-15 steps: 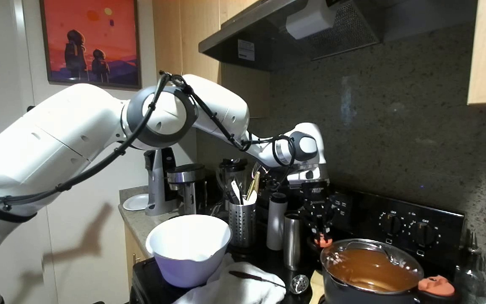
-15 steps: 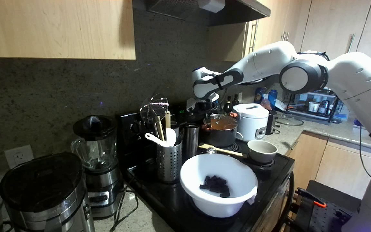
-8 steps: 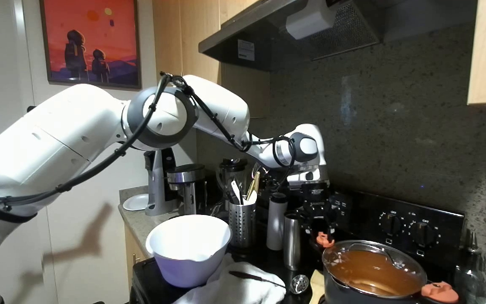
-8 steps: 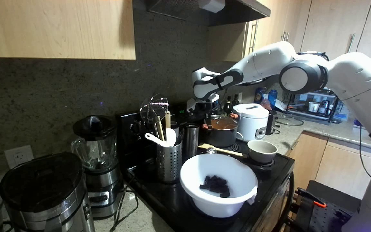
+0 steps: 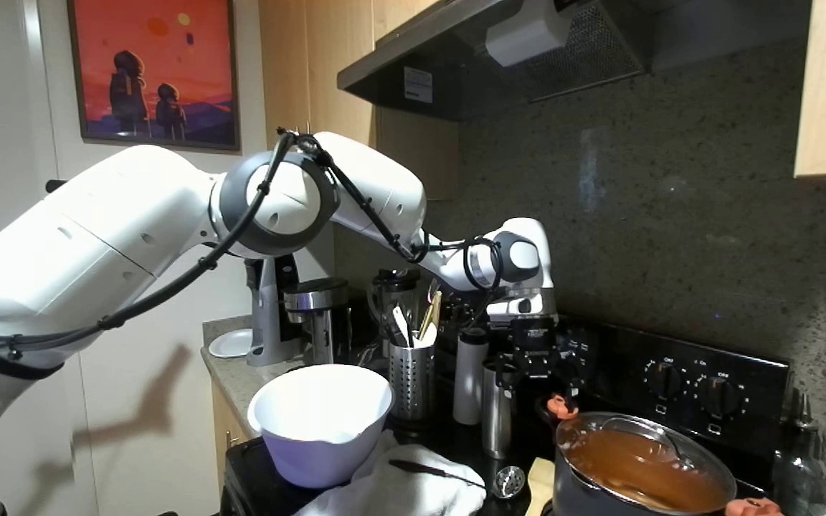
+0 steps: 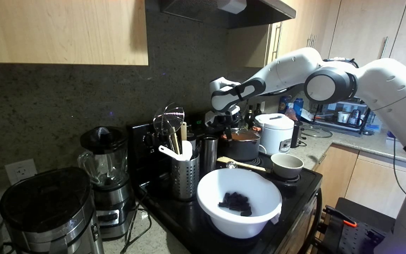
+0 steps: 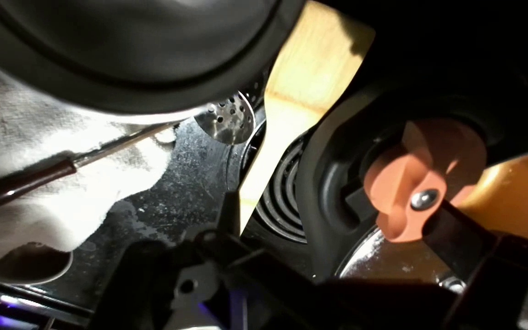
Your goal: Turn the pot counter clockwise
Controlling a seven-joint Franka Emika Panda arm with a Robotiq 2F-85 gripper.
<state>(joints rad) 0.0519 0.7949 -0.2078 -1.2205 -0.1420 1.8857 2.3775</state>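
Observation:
The pot (image 5: 581,494) stands on the stove in both exterior views, dark grey-brown outside, its glass lid (image 5: 642,462) showing orange-brown. An orange latch (image 7: 406,188) sits above its black side handle (image 7: 330,201); another orange latch (image 5: 753,507) is at the opposite side. My gripper (image 7: 344,224) is open over the near handle, one finger (image 7: 229,213) out beyond the handle and the other at the latch and lid side. Nothing is gripped between them. In an exterior view the gripper (image 6: 228,132) points down at the pot's rim.
Close beside the gripper stand a steel tumbler (image 5: 497,423) and a utensil holder (image 5: 411,387). A wooden spatula (image 7: 291,101) lies by the pot. The white bowl (image 5: 320,459), towel (image 5: 413,487), rice cooker (image 6: 274,132) and beige bowl (image 6: 287,171) are also around.
My gripper has opened from the handle, and the arm has barely moved. The pot with its lid and latches has shifted a little right and nearer in an exterior view.

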